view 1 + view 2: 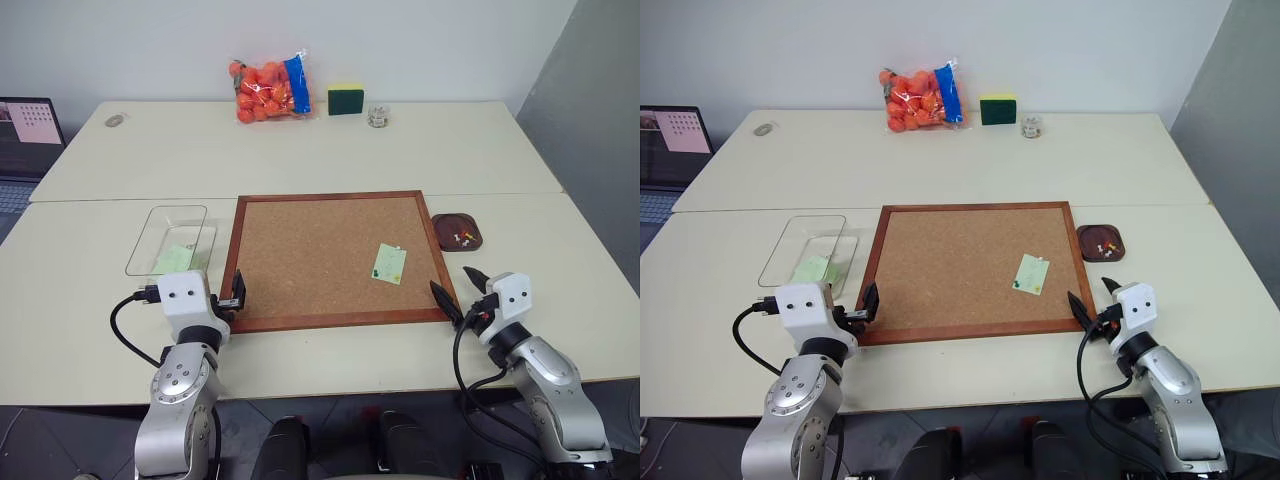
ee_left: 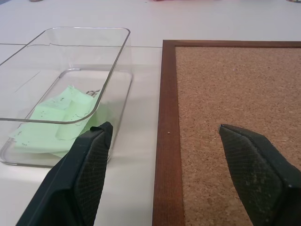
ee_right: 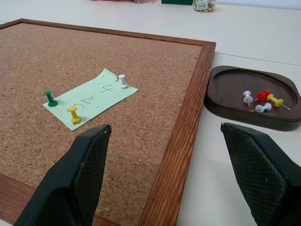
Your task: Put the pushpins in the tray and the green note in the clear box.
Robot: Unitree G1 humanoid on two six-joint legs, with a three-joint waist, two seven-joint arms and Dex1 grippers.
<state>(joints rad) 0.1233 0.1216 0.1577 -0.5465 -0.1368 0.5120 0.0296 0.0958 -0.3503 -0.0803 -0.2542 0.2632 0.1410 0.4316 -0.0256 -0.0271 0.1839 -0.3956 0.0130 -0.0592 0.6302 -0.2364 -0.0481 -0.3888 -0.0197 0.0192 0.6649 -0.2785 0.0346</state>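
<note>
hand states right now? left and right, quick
Left hand: open, holding nothing, by the corkboard's near left corner.
Right hand: open, holding nothing, by the corkboard's near right corner.

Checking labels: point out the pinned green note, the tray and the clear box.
green note (image 3: 91, 96), right wrist view, middle of the paper.
tray (image 3: 230, 84), right wrist view, bare floor of the dish.
clear box (image 2: 89, 31), left wrist view, far rim.
</note>
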